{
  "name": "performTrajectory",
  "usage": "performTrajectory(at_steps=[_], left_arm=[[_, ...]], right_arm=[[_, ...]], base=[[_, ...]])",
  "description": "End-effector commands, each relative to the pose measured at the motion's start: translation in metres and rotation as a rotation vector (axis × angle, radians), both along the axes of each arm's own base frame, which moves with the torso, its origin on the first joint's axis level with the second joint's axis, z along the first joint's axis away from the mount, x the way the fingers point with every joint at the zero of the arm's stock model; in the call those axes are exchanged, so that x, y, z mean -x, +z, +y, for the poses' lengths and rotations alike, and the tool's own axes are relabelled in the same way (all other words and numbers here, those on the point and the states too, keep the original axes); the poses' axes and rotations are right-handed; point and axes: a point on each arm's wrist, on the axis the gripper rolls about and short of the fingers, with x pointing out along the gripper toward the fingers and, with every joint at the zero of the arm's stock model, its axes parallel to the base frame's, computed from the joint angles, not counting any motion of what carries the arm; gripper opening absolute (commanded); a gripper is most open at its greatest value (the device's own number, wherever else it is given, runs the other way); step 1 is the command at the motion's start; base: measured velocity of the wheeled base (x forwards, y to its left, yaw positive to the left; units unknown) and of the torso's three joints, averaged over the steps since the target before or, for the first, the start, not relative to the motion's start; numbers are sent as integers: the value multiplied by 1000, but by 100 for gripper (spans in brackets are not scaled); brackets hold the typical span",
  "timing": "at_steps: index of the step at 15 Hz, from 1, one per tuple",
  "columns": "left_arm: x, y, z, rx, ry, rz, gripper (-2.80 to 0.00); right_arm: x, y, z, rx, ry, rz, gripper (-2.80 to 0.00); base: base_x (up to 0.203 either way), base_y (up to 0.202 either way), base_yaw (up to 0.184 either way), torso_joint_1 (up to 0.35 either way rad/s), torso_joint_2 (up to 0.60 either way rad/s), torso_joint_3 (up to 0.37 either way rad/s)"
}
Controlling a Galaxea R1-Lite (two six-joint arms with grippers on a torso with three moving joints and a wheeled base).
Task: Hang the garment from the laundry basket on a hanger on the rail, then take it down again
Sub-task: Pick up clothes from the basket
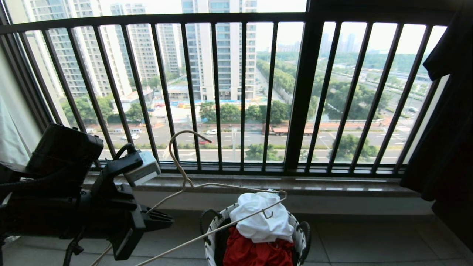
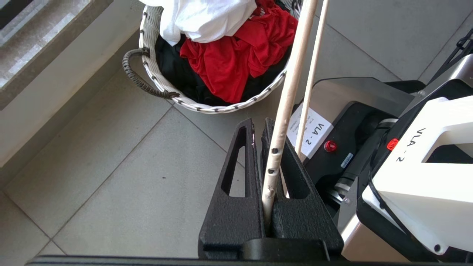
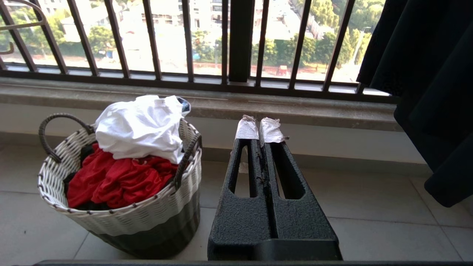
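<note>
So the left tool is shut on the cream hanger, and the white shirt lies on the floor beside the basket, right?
Not quite. The left tool is shut on the hanger, but the white shirt lies in the basket, atop red cloth, as the right wrist view shows.

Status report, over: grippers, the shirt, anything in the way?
Left gripper shut on the hanger, held to the left of the laundry basket. Right gripper shut, empty, parked low. White garment still on top in the basket. Nothing blocking it.
</note>
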Motion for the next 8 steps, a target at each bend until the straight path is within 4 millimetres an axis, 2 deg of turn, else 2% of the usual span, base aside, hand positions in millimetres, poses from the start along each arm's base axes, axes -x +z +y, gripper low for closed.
performTrajectory(at_steps=[1,8], left_arm=[[4,3,1,6,-4,-14,-280],[5,0,1,-1,-7,-5,-280]], right_arm=[[0,0,0,1,1,-2,-280],[0,0,0,1,1,-2,-280]], base=[[0,0,0,0,0,0],[0,0,0,0,0,0]])
